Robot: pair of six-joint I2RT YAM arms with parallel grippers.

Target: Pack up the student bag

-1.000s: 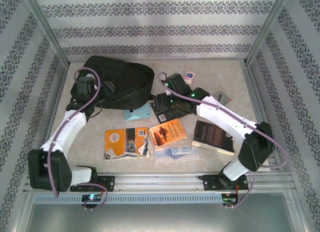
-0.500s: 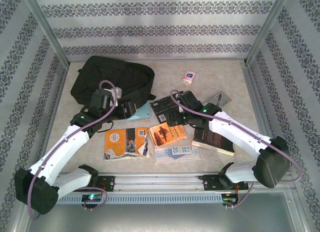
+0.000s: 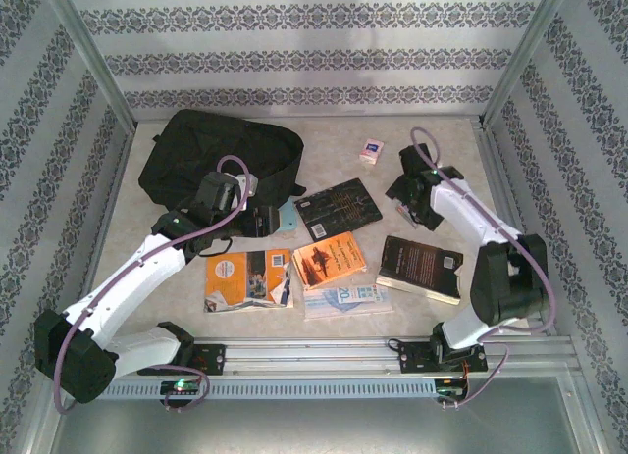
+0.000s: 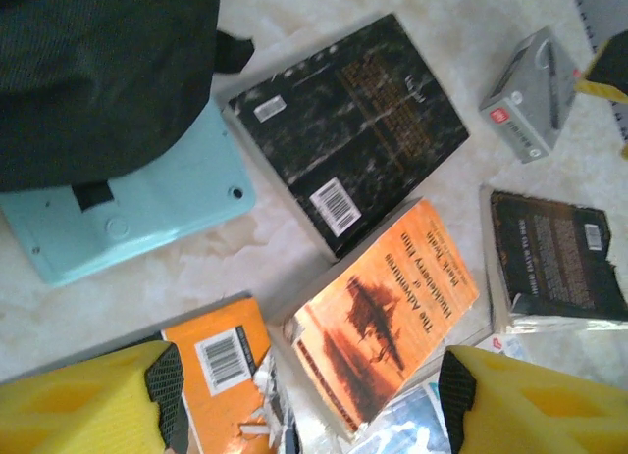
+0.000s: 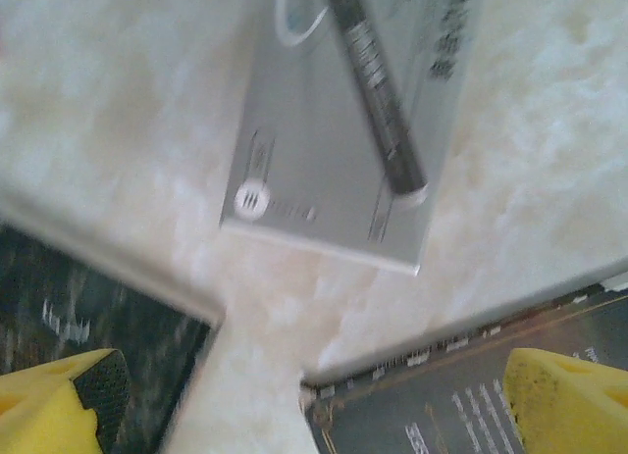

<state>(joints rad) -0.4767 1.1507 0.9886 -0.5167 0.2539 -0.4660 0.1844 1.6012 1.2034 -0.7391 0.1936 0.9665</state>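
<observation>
Student bag (image 3: 211,160) lies flat at far left of table (image 3: 334,145). L gripper (image 4: 314,395): jaws wide apart, nothing btwn them, above orange book (image 4: 388,307) just near of bag. R gripper (image 5: 304,395): jaws spread too, empty, over grey box (image 5: 334,150) at far right.

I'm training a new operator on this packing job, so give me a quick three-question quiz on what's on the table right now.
1. Which thing is partly covered by the backpack? A) black book B) light blue case C) small white box
2. True or false: the Huckleberry Finn book lies outside the backpack.
3. Is the left hand open or shut?
Key: 1 B; 2 true; 3 open.
</observation>
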